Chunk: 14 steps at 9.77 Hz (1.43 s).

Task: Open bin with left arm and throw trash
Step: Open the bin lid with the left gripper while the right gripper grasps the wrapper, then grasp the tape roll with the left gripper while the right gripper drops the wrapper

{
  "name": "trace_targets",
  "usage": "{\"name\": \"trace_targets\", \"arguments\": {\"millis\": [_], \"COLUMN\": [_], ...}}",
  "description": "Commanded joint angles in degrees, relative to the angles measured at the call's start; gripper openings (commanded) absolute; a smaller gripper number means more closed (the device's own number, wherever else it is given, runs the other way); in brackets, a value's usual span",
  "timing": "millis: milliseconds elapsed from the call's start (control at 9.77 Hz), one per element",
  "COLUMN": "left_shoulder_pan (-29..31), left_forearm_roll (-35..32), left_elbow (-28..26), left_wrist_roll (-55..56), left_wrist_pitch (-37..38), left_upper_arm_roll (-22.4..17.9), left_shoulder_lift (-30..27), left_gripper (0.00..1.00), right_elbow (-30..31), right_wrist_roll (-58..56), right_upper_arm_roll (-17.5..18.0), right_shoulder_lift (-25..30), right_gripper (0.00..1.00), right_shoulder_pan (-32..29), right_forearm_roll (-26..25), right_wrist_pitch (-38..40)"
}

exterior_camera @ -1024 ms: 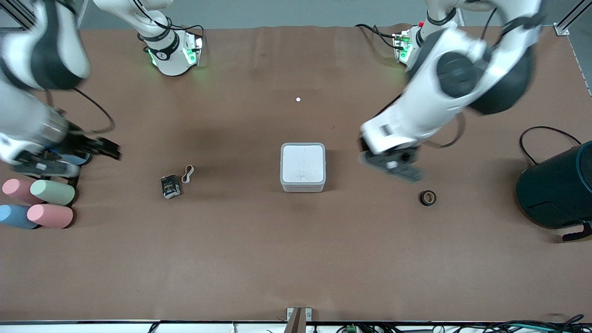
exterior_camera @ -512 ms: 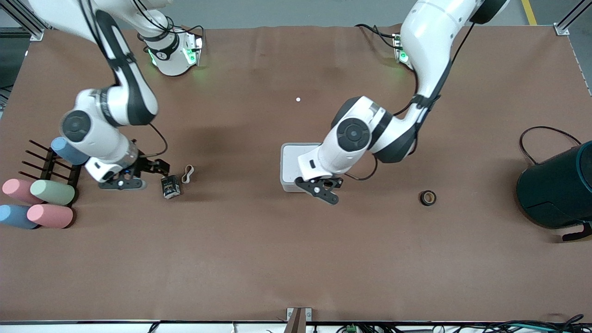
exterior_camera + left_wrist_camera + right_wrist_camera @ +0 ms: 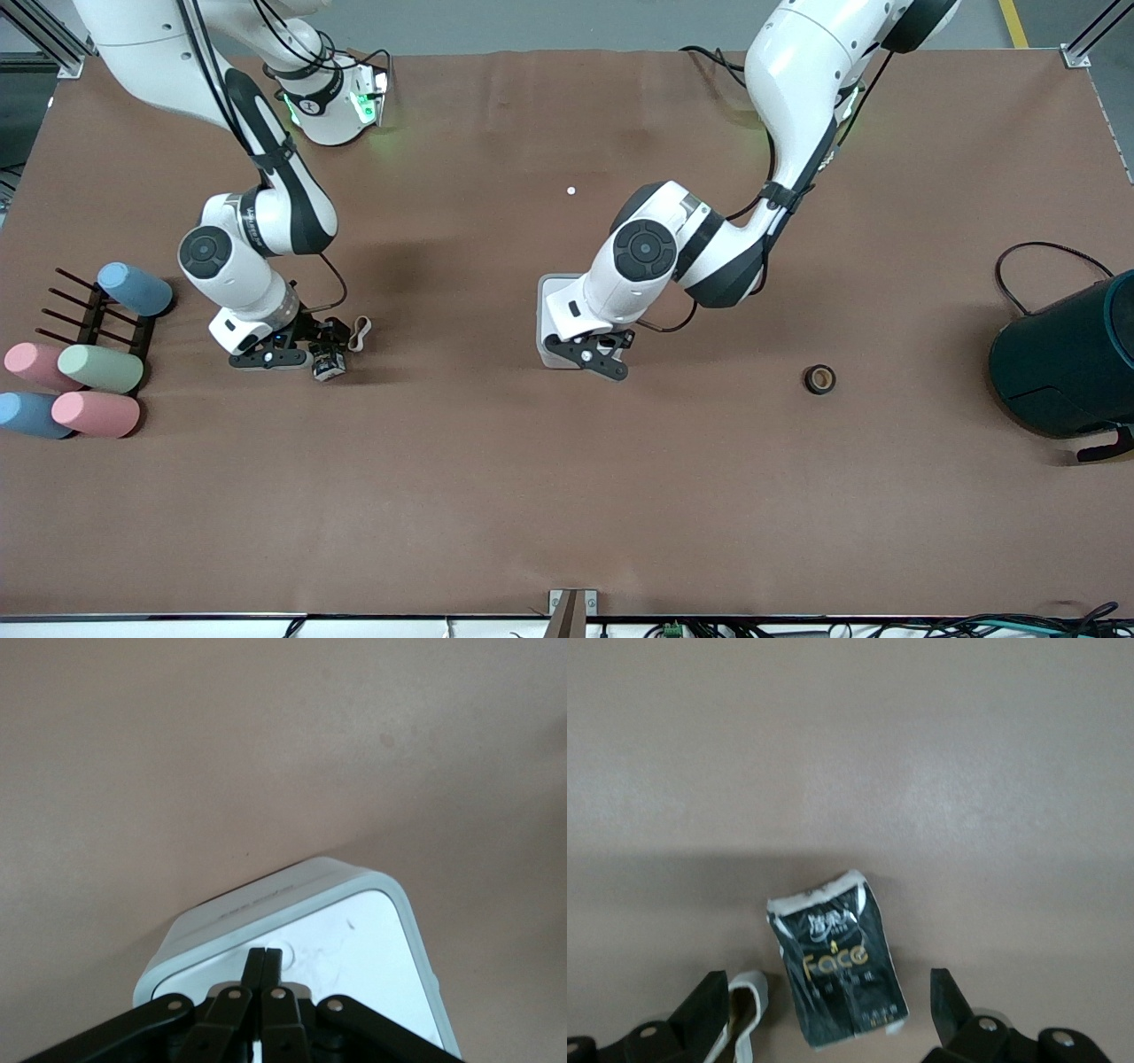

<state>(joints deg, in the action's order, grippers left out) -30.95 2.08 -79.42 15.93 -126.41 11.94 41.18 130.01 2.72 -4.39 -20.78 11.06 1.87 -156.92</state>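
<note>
The bin is a white-grey square box in the middle of the table, lid down. My left gripper is shut, fingertips over the round mark at the lid's edge nearer the front camera; touching cannot be told. The left wrist view shows the bin under my left gripper. My right gripper is open, low over the black packet. In the right wrist view the packet lies between the fingers of my right gripper, the beige rubber band by one finger. The band and tape roll lie on the table.
Pastel cups and a black rack lie at the right arm's end of the table. A large dark teal cylinder with a cable stands at the left arm's end. A small white dot lies nearer the bases.
Both arms swung in. My left gripper moved from beside the bin to over its lid edge. My right gripper moved from the cups to over the black packet.
</note>
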Motion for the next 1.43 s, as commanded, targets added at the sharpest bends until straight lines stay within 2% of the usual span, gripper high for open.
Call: {"name": "trace_targets", "arguments": {"millis": [0,307,512,614,717,819,921,1024,1126,1228,1331], "left_shoulder_pan": [-2.78,-1.75,2.01,5.26,8.6,12.72,17.11,20.2,21.62,24.86,26.19], "left_forearm_roll": [-0.24,-0.32,-0.41,-0.5,-0.5,-2.68,-8.01,-8.76,-8.94,-8.94,-8.76], "left_elbow": [0.94,-0.73,-0.73,-0.74,-0.91,-2.3,-5.1,-5.39,-5.83,-7.31,-10.29], "left_wrist_roll": [2.6,5.23,4.91,1.85,-5.14,-11.21,-15.62,-21.41,-27.3,-31.36,-34.36], "left_wrist_pitch": [-3.83,-2.45,6.66,10.79,15.36,18.1,17.96,17.69,16.65,14.46,11.48], "left_upper_arm_roll": [-0.25,-0.34,-0.6,-0.6,-0.69,-0.78,-0.43,-0.08,-0.07,0.1,0.02], "left_shoulder_lift": [2.67,0.67,-5.9,-8.02,-8.74,-8.66,-8.66,-7.96,-7.17,-6.91,-7.08], "left_gripper": [0.0,0.0,0.0,0.0,0.03,0.11,0.25,0.41,0.52,0.72,1.0], "right_elbow": [-0.2,-0.99,-1.25,-1.25,-1.34,-1.34,-1.86,-3.35,-7.54,-14.19,-21.74], "right_wrist_roll": [-0.35,-0.35,-0.26,-0.35,-0.26,0.08,0.26,1.13,4.36,9.35,14.54], "right_upper_arm_roll": [-0.26,-0.35,-0.35,-0.35,-0.35,-0.27,-0.26,-0.18,0.35,2.61,4.72], "right_shoulder_lift": [-1.37,-3.74,-3.74,-3.74,-3.74,-3.66,-3.39,-2.09,0.28,1.0,1.0], "right_gripper": [1.0,1.0,0.66,0.37,0.15,0.03,0.0,0.0,0.0,0.0,0.0], "right_shoulder_pan": [0.28,0.27,0.36,0.54,0.45,0.36,0.36,0.36,0.54,0.54,0.8], "right_forearm_roll": [0.5,0.33,0.33,0.33,0.33,0.33,0.5,0.59,0.68,1.98,3.82], "right_wrist_pitch": [-1.73,-1.64,-1.55,-1.29,-1.11,-0.94,0.46,5.08,14.0,23.92,33.25]}}
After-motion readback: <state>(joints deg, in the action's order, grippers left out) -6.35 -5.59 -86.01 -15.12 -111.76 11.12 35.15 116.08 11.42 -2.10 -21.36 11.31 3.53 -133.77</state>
